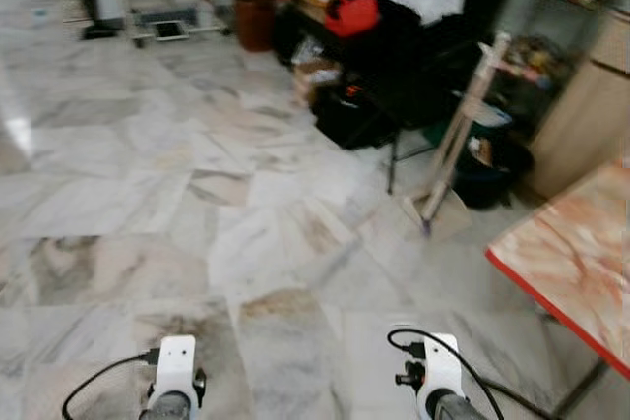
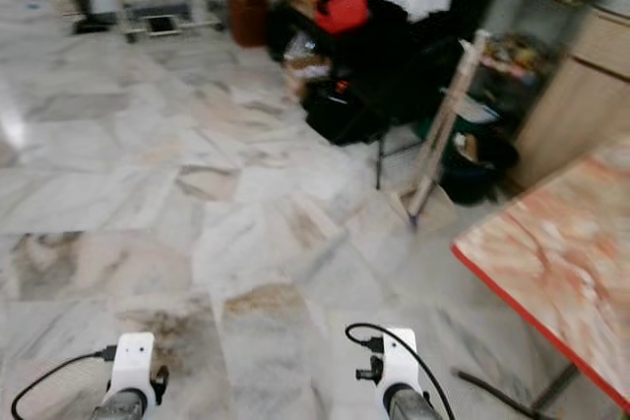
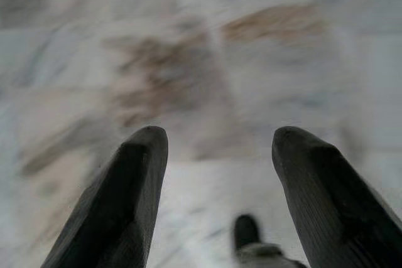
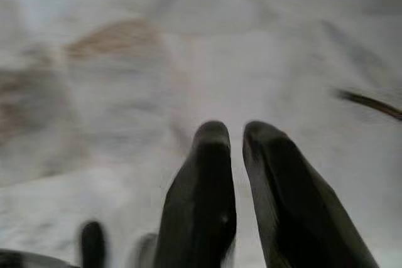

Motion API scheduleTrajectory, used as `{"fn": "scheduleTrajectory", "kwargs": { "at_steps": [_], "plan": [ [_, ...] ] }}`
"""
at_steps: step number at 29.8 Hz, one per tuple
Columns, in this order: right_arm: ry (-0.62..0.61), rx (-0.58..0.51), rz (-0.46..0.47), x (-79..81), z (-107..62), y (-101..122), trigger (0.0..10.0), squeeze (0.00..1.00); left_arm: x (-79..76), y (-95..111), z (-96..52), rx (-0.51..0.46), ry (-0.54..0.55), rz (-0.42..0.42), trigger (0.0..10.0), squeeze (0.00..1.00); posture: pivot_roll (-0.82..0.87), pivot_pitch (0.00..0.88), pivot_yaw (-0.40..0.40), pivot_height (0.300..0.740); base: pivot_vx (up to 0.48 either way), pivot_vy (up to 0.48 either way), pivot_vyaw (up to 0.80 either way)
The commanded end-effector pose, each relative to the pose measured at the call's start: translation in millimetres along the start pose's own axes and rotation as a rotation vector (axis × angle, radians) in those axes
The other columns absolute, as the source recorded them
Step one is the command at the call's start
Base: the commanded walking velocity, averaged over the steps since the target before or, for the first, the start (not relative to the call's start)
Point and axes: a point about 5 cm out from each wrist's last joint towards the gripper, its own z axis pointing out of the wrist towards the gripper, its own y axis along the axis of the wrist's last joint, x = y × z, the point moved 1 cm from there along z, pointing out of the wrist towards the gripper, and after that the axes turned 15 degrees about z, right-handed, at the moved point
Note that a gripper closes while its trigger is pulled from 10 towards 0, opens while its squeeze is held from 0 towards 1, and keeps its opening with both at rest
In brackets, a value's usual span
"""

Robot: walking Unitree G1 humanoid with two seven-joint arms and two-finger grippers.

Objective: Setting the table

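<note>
While both arms hang low over the marble floor (image 1: 148,174), the left gripper (image 3: 213,139) has its fingers spread wide and empty; the right gripper (image 4: 235,133) has its fingers nearly closed, nothing between them. Red-edged marbled surface (image 1: 576,253) sits to the right. A wooden broom (image 1: 458,140) leans near dark cluttered shelving (image 1: 394,56) ahead. Head views blurred.

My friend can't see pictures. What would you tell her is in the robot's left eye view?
A wide marble floor stretches ahead, with the corner of a red-edged marble table on the right. Far off, a dark shelf holds a red bag, and a wooden-handled broom leans nearby. The picture is a bit blurry.
</note>
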Motion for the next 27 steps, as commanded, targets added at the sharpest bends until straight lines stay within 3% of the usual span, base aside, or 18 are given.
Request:
{"fn": "scheduleTrajectory", "kwargs": {
  "at_steps": [1, 27],
  "plan": [
    [0.018, -0.008, 0.001, 7.6, 1.7, 2.3, 10.0, 0.0, 4.9, -7.4, -1.0, 0.025, 0.01, 0.009, 10.0, 0.0, 0.05, 0.0, -0.062, 0.74, 0.0, 0.0, -0.8],
    [-0.007, -0.005, 0.021, 2.8, 0.3, -1.2, 10.0, 0.0, 2.5, -7.7, -1.3, 0.02, -0.014, 0.012, 10.0, 0.0, 0.04, 0.0, -0.047, 0.74, 0.0, 0.0, -0.8]
  ]
}}
